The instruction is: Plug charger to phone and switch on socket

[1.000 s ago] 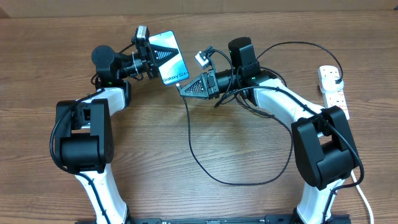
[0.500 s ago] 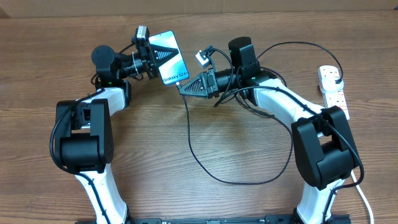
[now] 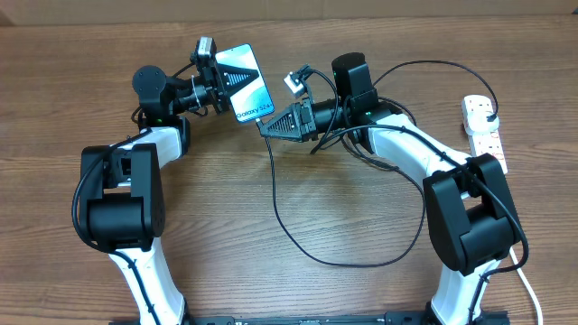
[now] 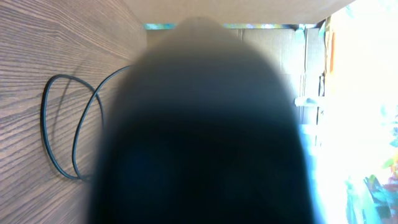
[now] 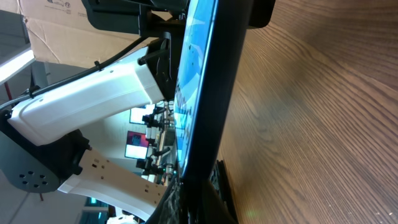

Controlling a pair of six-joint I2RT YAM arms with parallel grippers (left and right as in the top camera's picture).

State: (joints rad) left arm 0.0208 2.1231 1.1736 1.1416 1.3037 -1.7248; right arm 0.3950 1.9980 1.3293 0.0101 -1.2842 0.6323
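Black-framed slim phone [image 3: 246, 79], thin looped charger [image 3: 274, 185]

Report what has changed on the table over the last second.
Nothing visibly changed. The left gripper still holds the phone, the right gripper stays at the phone's lower short edge with the charger looping across the table, and the socket lies at the right edge as before.

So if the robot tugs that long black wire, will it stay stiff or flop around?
Probably floppy: the charger cable droops from the right claw and lies in a loose loop on the table. It looks thin, so it is likely light and easy to drag. The loop runs close to the right arm, so it might snag there.
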